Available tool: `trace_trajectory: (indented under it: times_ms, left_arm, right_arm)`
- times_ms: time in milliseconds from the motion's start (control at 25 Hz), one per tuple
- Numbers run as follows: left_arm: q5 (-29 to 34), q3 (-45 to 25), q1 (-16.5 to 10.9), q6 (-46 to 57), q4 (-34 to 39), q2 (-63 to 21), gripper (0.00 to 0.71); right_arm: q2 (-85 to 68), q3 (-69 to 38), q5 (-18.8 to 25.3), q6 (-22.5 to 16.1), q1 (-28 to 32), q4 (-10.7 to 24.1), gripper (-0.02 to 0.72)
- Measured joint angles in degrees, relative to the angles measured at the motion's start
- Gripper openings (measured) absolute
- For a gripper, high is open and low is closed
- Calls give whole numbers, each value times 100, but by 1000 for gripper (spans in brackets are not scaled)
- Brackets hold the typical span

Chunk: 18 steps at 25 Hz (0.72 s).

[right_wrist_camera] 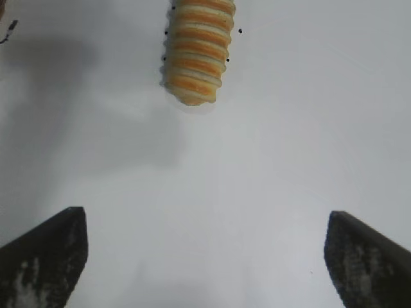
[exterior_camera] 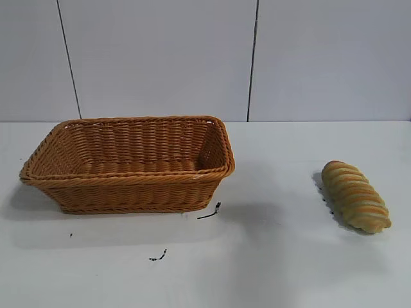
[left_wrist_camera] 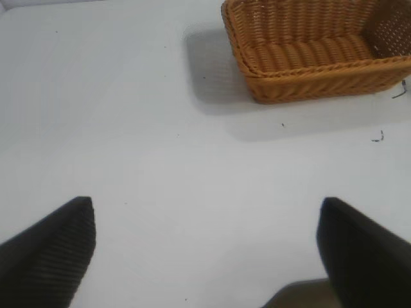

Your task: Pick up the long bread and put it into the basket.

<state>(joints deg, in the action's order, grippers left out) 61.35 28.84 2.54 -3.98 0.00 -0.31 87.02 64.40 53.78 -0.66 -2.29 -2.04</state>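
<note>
The long bread (exterior_camera: 355, 196), golden-tan with orange-brown twisted ridges, lies on the white table at the right. The orange-brown wicker basket (exterior_camera: 45, 168) stands at the left and holds nothing. Neither arm shows in the exterior view. In the right wrist view my right gripper (right_wrist_camera: 205, 221) is open and empty, with the long bread (right_wrist_camera: 196, 51) ahead of it and well apart. In the left wrist view my left gripper (left_wrist_camera: 207, 208) is open and empty over bare table, with the basket (left_wrist_camera: 308, 80) farther off.
Small black scraps (exterior_camera: 210, 212) lie on the table in front of the basket, with another (exterior_camera: 158, 256) nearer the front edge. A white panelled wall (exterior_camera: 192, 58) stands behind the table.
</note>
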Motion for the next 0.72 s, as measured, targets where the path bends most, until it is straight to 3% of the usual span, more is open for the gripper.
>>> trace_trajectory:
  times_ms: [320,600,720]
  left_arm:
    - [0,0,0,0,0,0,696]
    - [0,0,0,0,0,0,696]
    - [0,0,0,0,0,0,696]
  right_arm:
    - [1757,1112,-269,29,0,-6,693]
    - [2650,1215,-559,66,-189,56,693]
    - [2905,1215,-767,-129,-237,42,693]
